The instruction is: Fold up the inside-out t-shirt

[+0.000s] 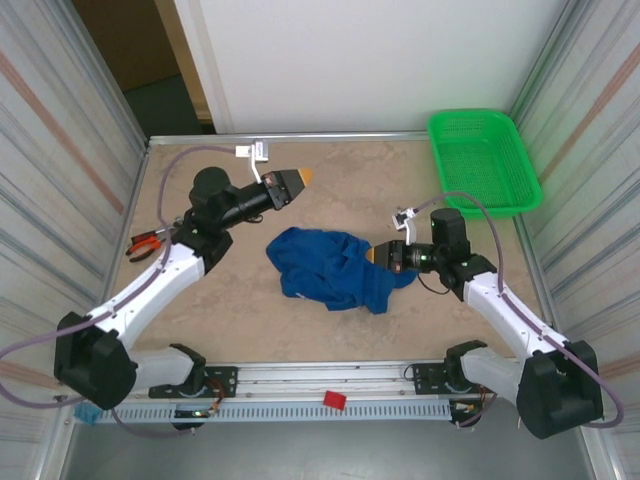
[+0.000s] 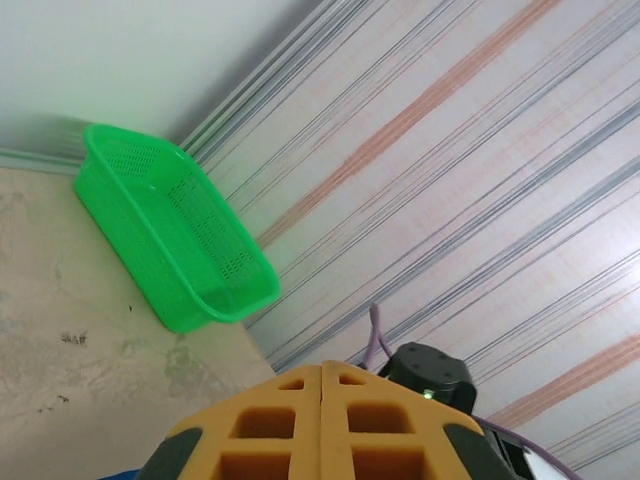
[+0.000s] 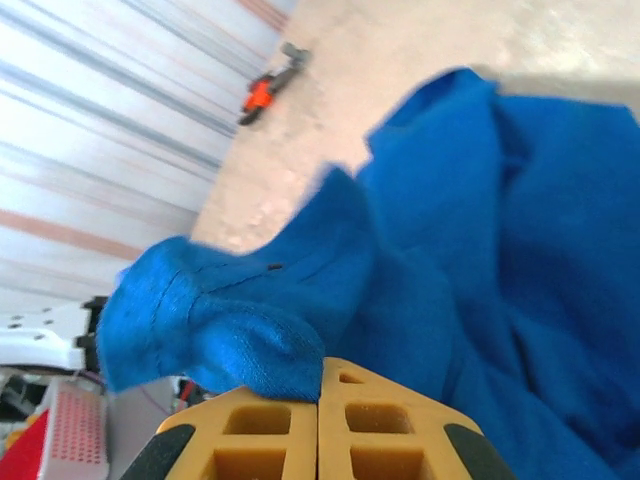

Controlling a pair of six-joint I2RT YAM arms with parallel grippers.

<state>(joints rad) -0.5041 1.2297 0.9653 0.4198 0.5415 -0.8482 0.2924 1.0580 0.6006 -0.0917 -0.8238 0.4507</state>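
T-shirt (image 1: 330, 268) crumpled, so this is the spreading-out step. Right gripper (image 1: 372, 255) pinches its edge; left gripper (image 1: 303, 177) pressed together, empty, well apart. Next: left likely needs its own hold.

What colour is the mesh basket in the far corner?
Bright green basket, best seen in the left wrist view.

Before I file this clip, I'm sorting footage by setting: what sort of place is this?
Probably a robot test cell: two arms bolted at the table edge, striped panel walls closing it in, a t-shirt and green basket.
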